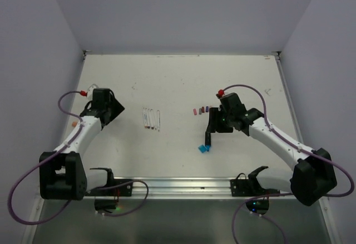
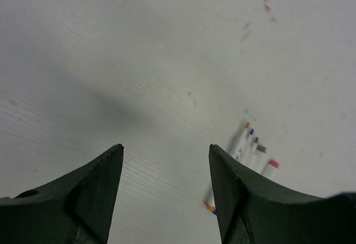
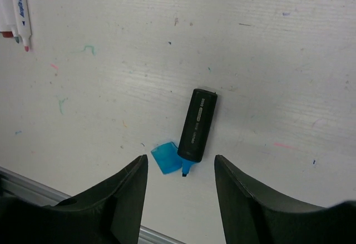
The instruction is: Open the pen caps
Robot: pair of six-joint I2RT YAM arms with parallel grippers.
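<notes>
- The worktop (image 1: 178,77) carries the things in separate groups, so we route every move over bare surface and keep each arm away from the groups it is not working on.
- The right pincer (image 3: 180,160) hangs over the marker with its jaws apart and nothing between them. We lift it straight up before any sideways travel, so neither finger knocks the marker or its cap.
- The left pincer (image 2: 165,149) is likewise spread and empty, over bare surface with the pens off to its right. We judge it free to fetch the next item.
- The black marker body (image 3: 197,124) lies flat, its blue nib bare and pointing toward the near edge. We leave it alone, since a nudge could roll it or smear ink.
- The white pen barrels (image 1: 151,119) lie side by side near the middle. Whether any cap remains on them is too small to tell, so we check each end before gripping.
- The blue cap (image 3: 164,158) lies just beside the nib, off the marker, so this one looks done.
- The small caps (image 1: 200,110) sit in a short row just beyond the right pincer, apart from the barrels. We avoid sweeping them.
- An orange-tipped object (image 2: 208,205) peeks out beside the left pincer's finger, and we cannot tell what it is.
</notes>
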